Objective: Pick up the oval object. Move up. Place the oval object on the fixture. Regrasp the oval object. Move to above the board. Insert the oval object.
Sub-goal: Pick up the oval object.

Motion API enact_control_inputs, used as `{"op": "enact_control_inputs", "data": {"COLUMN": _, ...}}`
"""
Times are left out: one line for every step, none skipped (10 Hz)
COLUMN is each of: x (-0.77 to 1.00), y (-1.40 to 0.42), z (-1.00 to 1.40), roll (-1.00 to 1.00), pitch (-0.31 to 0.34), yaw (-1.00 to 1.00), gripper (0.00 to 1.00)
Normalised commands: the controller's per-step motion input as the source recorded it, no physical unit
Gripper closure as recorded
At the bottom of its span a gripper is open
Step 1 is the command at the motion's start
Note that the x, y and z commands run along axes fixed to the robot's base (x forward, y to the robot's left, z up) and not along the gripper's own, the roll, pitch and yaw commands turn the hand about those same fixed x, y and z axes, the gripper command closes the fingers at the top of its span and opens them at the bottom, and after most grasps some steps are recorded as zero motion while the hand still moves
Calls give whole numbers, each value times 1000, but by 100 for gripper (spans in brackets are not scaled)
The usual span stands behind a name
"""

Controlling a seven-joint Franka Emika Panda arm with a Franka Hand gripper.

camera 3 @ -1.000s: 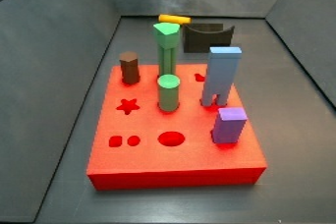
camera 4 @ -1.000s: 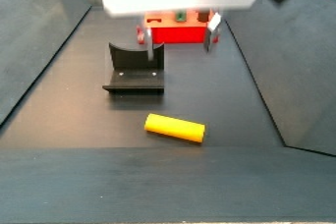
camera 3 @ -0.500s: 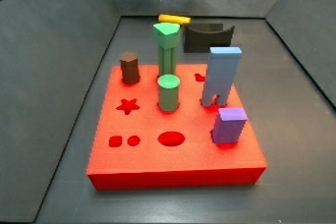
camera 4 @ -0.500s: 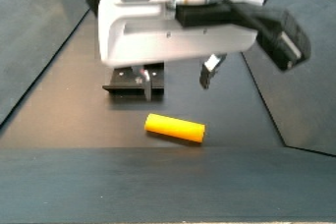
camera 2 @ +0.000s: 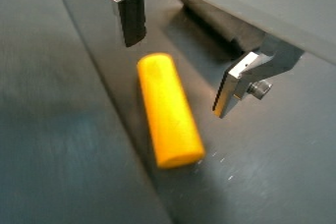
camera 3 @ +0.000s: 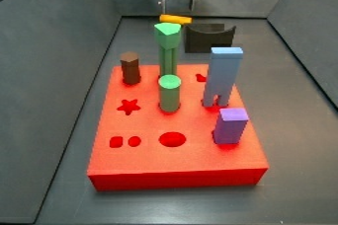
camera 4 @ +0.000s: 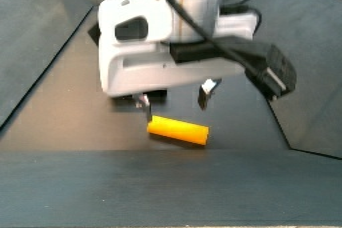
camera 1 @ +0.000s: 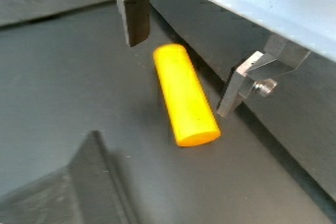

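The oval object (camera 4: 178, 130) is a yellow peg lying flat on the dark floor, also seen in both wrist views (camera 1: 184, 95) (camera 2: 168, 110) and far back in a side view (camera 3: 175, 19). My gripper (camera 4: 175, 96) hangs open just above it, one end of the peg under the gap between the silver fingers (camera 1: 133, 17) (camera 2: 237, 83), with no contact. The dark fixture (camera 3: 208, 37) stands behind the peg, mostly hidden by the gripper body in a side view. The red board (camera 3: 172, 150) lies farther off.
On the board stand two green pegs (camera 3: 169, 93), a brown peg (camera 3: 129, 67), a blue block (camera 3: 224, 73) and a purple block (camera 3: 232, 125). Star, oval and small square holes show in its top. Sloped grey walls (camera 3: 73, 61) enclose the floor.
The gripper has come down from high above the floor to just over the yellow peg, still open. The peg has not moved.
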Motion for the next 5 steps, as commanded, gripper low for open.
{"op": "enact_control_inputs", "data": {"x": 66, "y": 171, "z": -466, "roll": -97, "pitch": -50, "yaw": 140, "gripper": 0}}
{"op": "enact_control_inputs", "data": {"x": 0, "y": 106, "z": -331, "roll": -76, "pitch": -20, "yaw": 183, "gripper": 0}}
{"op": "enact_control_inputs", "data": {"x": 0, "y": 74, "z": -206, "roll": -3, "pitch": 0, "yaw": 429, "gripper": 0}}
{"op": "enact_control_inputs", "data": {"x": 0, "y": 11, "z": -149, "roll": 27, "pitch": 0, "yaw": 731, "gripper": 0}}
{"op": "enact_control_inputs", "data": {"x": -86, "y": 17, "z": -166, "roll": 34, "pitch": -33, "yaw": 914, "gripper": 0}}
